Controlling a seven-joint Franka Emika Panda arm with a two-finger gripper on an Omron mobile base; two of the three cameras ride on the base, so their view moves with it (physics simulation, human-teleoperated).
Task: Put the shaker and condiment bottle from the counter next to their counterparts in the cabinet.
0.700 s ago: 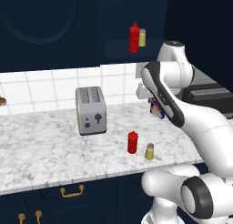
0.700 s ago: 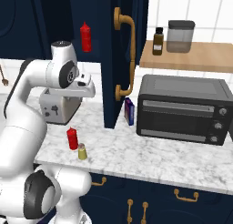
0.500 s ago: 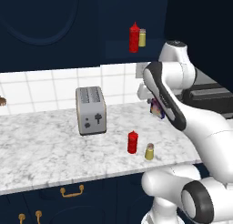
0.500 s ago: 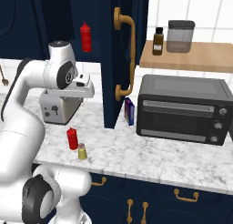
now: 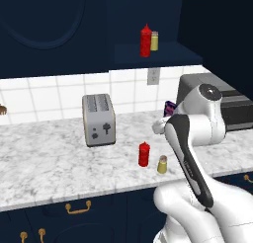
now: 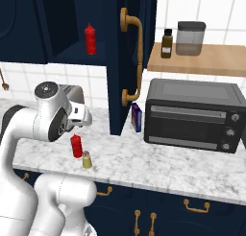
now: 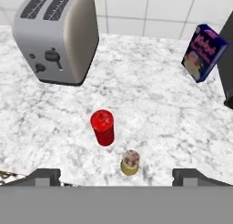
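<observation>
Hand view, left to right. The left fingertip [image 7: 43,175] of the gripper [image 7: 116,175] stood far from the right one, the fingers spread wide with nothing between them. Beyond and left of the left fingertip stood the toaster [image 7: 57,36] on the counter [image 7: 154,109]. Between the two fingertips and slightly ahead of them stood the condiment bottle [image 7: 103,127], upright, and just right of it and nearer the fingers the shaker [image 7: 130,162], close beside it, neither touched by a finger. Far ahead of the right fingertip leaned a purple box [image 7: 204,52]. In the left base view the counterparts [image 5: 148,40] stood together on the cabinet [image 5: 163,53] shelf above.
</observation>
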